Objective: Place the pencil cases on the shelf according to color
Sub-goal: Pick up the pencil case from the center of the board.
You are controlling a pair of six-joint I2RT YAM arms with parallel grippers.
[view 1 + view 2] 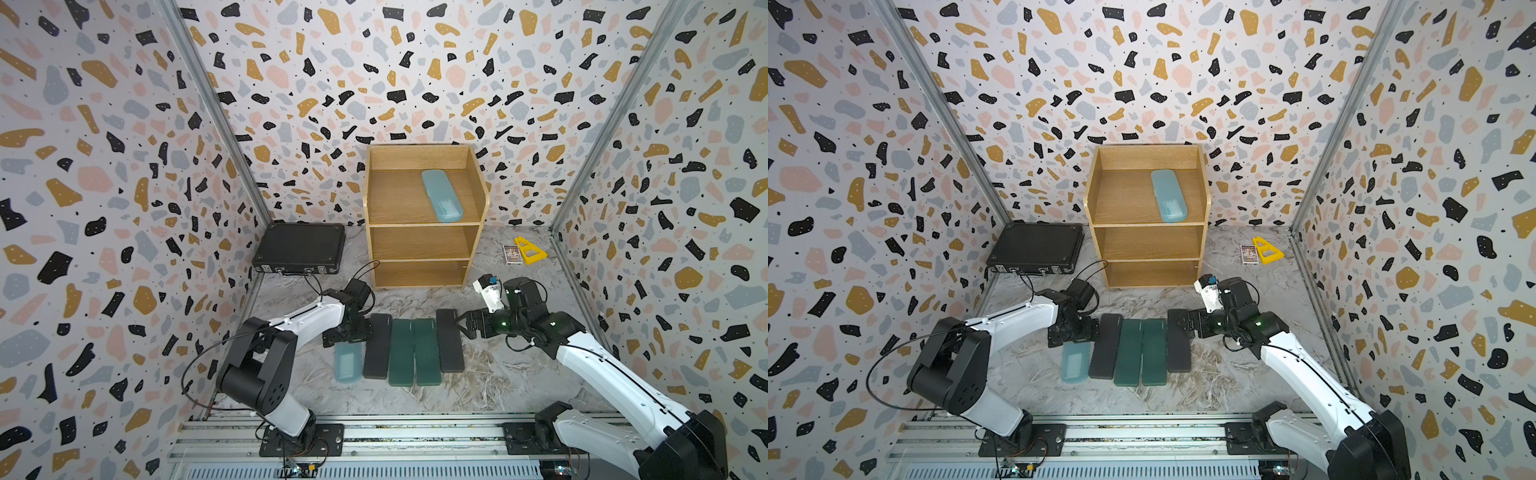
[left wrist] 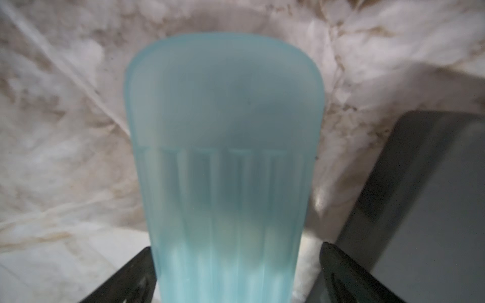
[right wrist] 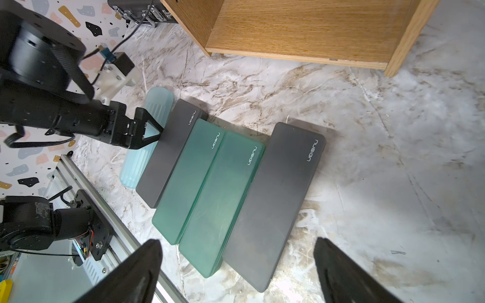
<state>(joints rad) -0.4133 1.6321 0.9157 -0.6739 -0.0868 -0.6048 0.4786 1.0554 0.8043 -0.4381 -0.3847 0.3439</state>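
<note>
Pencil cases [image 1: 401, 353] lie in a row in front of the shelf [image 1: 419, 243], and the left hand [image 1: 348, 337], jaws wide astride the blue case [image 1: 347, 365], could snag the black case [image 1: 377, 349] just beside it while closing.

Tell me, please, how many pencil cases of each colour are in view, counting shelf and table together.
Translucent light-blue flat pencil cases: 2
Matte black flat pencil cases: 2
Dark green flat pencil cases: 2
Total: 6
</note>
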